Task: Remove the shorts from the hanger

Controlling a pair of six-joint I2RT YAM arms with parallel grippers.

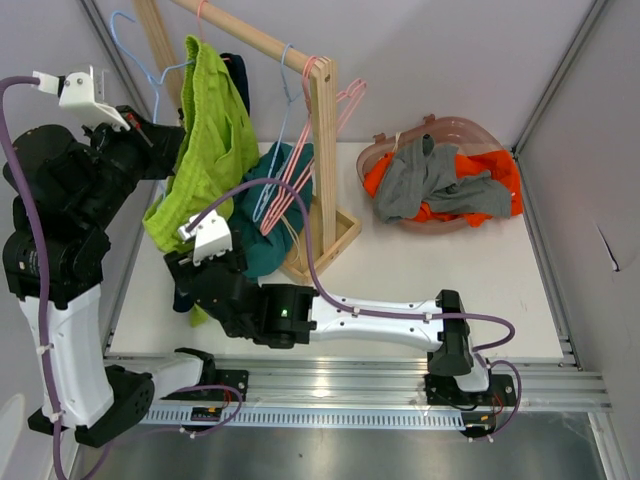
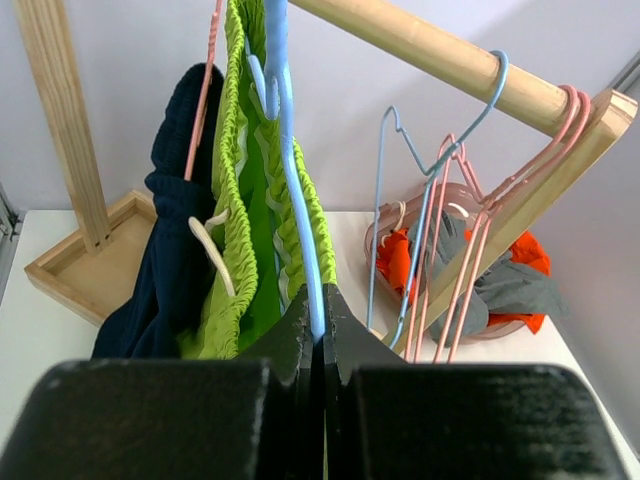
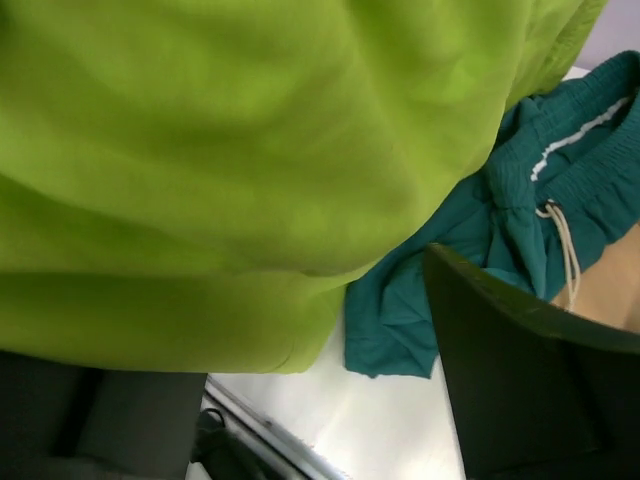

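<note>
My left gripper (image 1: 168, 138) (image 2: 320, 322) is shut on a light-blue hanger (image 2: 290, 170) that carries the lime green shorts (image 1: 210, 130) (image 2: 240, 210). They hang beside the wooden rod (image 1: 262, 42) (image 2: 440, 55). The dark navy shorts (image 1: 236, 72) (image 2: 170, 240) hang behind them on a pink hanger. My right gripper (image 1: 187, 292) (image 3: 310, 400) is open around the lime shorts' hanging cloth. The teal shorts (image 1: 268, 215) (image 3: 500, 230) lie crumpled by the rack base. The orange shorts (image 1: 500, 175) and grey shorts (image 1: 430, 180) lie in the basket (image 1: 470, 130).
Empty pink hangers (image 1: 290, 185) (image 2: 470, 260) and an empty blue one (image 2: 425, 180) hang at the rod's right end by the upright post (image 1: 323, 150). The rack's wooden base frames (image 1: 335, 240) (image 2: 85, 265) stand on the white table. Grey walls close in at both sides.
</note>
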